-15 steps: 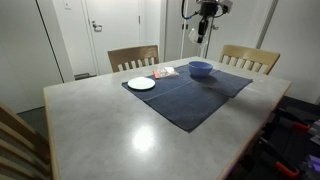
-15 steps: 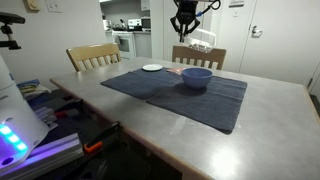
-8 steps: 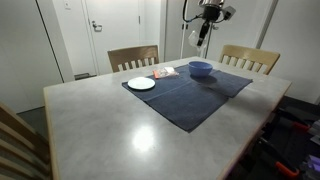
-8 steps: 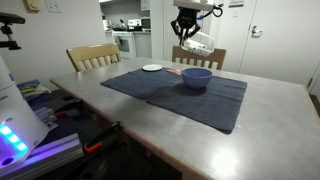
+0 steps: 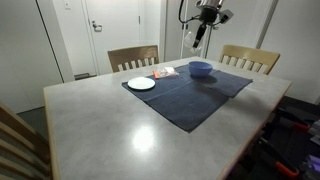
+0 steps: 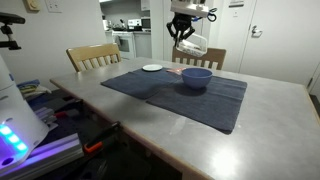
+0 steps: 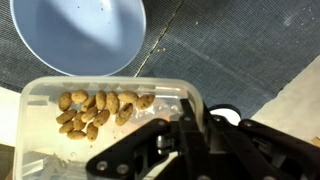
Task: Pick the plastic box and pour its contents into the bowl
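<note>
My gripper (image 7: 185, 120) is shut on the rim of the plastic box (image 7: 60, 135), a clear rectangular container that holds several tan nut-like pieces (image 7: 95, 108). I hold it high above the table, over the near side of the blue bowl (image 7: 75, 35), whose inside is empty. In both exterior views the gripper (image 5: 203, 22) (image 6: 184, 28) hangs above the bowl (image 5: 200, 68) (image 6: 195, 77) with the box (image 6: 194, 43) tilted in it. The bowl stands on a dark blue cloth (image 5: 185, 92) (image 6: 180, 90).
A white plate (image 5: 141, 83) (image 6: 152, 68) and a flat orange-and-white item (image 5: 164, 72) lie at the cloth's far end. Wooden chairs (image 5: 133, 57) (image 6: 92, 56) stand around the grey table (image 5: 120, 130).
The gripper has come down a little with the box and the box has tipped further over the bowl. The bowl and plate have not moved.
</note>
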You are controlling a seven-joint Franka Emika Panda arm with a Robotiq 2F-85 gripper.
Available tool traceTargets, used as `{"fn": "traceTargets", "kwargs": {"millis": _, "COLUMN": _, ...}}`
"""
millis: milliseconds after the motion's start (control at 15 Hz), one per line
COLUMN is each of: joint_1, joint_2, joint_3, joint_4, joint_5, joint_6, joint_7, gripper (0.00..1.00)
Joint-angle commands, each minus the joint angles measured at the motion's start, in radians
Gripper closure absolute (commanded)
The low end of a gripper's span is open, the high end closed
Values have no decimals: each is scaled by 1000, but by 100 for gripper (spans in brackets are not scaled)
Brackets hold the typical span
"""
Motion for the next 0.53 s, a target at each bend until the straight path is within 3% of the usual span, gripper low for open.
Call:
{"fn": "traceTargets", "kwargs": {"millis": 0, "joint_1": -14, "joint_2": -32, "joint_3": 21, "joint_4": -79, "joint_5": 94, "joint_6": 82, "joint_7": -78, "gripper": 98}}
{"fn": "traceTargets", "kwargs": {"millis": 467, "joint_1": -30, "joint_2": -12, "joint_3": 31, "joint_4": -123, "joint_5": 314, "joint_6": 191, "joint_7": -238, "gripper": 98}}
